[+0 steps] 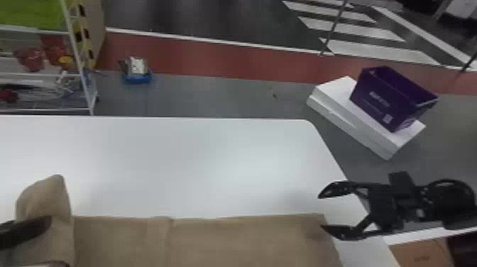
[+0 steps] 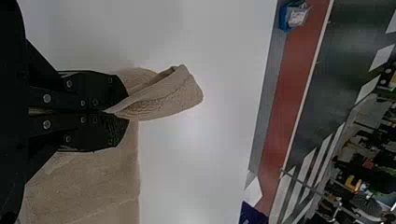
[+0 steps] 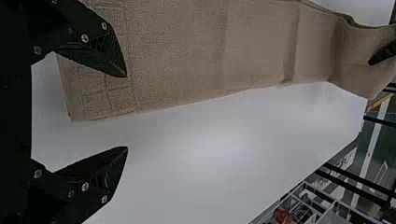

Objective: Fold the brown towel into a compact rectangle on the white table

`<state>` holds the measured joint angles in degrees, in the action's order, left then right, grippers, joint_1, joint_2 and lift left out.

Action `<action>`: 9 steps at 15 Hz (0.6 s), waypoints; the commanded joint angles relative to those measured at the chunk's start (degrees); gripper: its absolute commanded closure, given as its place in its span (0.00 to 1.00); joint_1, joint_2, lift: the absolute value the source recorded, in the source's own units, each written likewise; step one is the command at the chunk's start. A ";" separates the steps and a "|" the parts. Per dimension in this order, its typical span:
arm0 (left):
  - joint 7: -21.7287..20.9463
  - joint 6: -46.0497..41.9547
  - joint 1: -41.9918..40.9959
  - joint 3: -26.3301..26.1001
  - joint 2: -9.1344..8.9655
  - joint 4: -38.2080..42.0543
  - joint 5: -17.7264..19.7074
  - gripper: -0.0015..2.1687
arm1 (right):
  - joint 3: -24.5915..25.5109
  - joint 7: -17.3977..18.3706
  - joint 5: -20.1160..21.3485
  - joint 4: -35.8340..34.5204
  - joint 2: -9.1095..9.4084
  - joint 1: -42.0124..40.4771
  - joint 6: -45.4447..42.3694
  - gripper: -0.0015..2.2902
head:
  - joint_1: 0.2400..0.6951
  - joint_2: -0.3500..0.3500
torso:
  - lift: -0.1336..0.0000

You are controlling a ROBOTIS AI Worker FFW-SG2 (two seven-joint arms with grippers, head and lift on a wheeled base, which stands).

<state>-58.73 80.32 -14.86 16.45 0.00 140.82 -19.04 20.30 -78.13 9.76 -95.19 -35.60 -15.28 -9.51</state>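
The brown towel (image 1: 245,241) lies along the near part of the white table (image 1: 195,159), its left end lifted and pinched in the left gripper (image 2: 117,112), its right end unheld beside the spread right gripper (image 1: 320,211), so a leftover pull could skew the fold. Its long axis runs left to right, the raised flap jutting past the far edge.

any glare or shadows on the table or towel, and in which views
head view: soft glare on the white table, faint shadow beside the raised left end of the towel; left wrist view: mild bright patch on the tabletop; right wrist view: pale sheen on the tabletop, darker shading bands across the towel towards its raised end
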 commanded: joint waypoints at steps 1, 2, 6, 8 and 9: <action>-4.02 -0.03 3.26 8.95 -0.14 -0.20 0.23 0.74 | 0.00 -0.19 0.00 0.00 0.00 -0.01 0.15 0.17 | 1.00 0.19 | 0.07; -6.31 -0.03 4.93 11.59 -0.14 -0.90 -0.21 0.74 | 0.00 -0.19 0.09 0.00 0.00 -0.01 -0.02 0.17 | 1.00 0.27 | 0.07; -10.35 -1.08 7.13 17.03 -0.14 -4.50 -1.09 0.74 | -0.09 -0.19 0.26 -0.17 0.18 -0.01 0.15 0.17 | 1.00 0.39 | 0.07; -10.62 -1.61 7.39 18.44 0.36 -6.35 -1.17 0.74 | -0.09 -0.19 0.35 -0.08 0.18 -0.01 0.15 0.17 | 1.00 0.45 | 0.07; -10.62 -1.61 7.74 19.14 0.71 -6.96 -1.17 0.74 | -0.09 -0.19 0.35 -0.08 0.18 -0.10 0.15 0.17 | 1.00 0.46 | 0.07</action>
<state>-69.36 78.85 -7.55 34.49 0.20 135.07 -20.15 20.19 -78.13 10.06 -95.31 -35.42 -15.28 -9.25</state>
